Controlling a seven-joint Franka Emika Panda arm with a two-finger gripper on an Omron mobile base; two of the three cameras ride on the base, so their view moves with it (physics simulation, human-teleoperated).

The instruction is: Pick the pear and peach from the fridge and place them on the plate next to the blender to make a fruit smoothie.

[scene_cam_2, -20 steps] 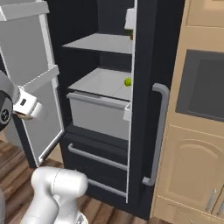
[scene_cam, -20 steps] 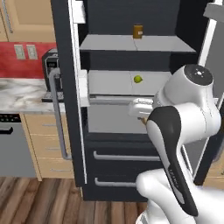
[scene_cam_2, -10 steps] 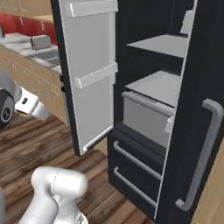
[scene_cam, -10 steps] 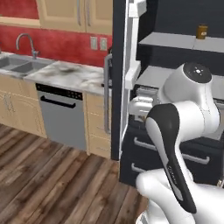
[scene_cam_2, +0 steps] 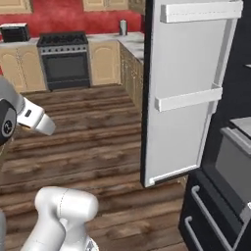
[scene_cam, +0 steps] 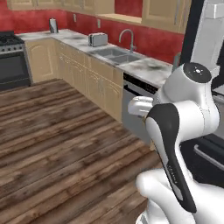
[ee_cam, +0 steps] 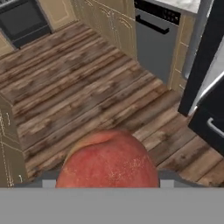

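Now, peach: the peach (ee_cam: pixel 108 159) is sitting right at the fingers, at the bottom of the hand view, and it is hiding the tips.
Grip: the gripper (ee_cam: pixel 107 181) is standing partly closed around the peach; I judge it is holding the fruit, with no gap showing on either side.
Axis: the peach is round, so no long axis is mattering for the release.
Arm: the single arm (scene_cam: pixel 183 127) is carrying the fruit high over the wood floor (ee_cam: pixel 74 83), well apart from any counter.
Fridge: the fridge (scene_cam_2: pixel 225 147) is lying to the right, with its door (scene_cam_2: pixel 188 88) standing open just beside the dishwasher (ee_cam: pixel 155 41).
Counter: the counter with the sink (scene_cam: pixel 114 53) is running along the red wall, away from the hand.
Plate and blender: I cannot tell where they are.
Pear: I cannot tell where it is.
Room: the floor is giving wide free space; the door edge is the nearest thing to avoid, I think.
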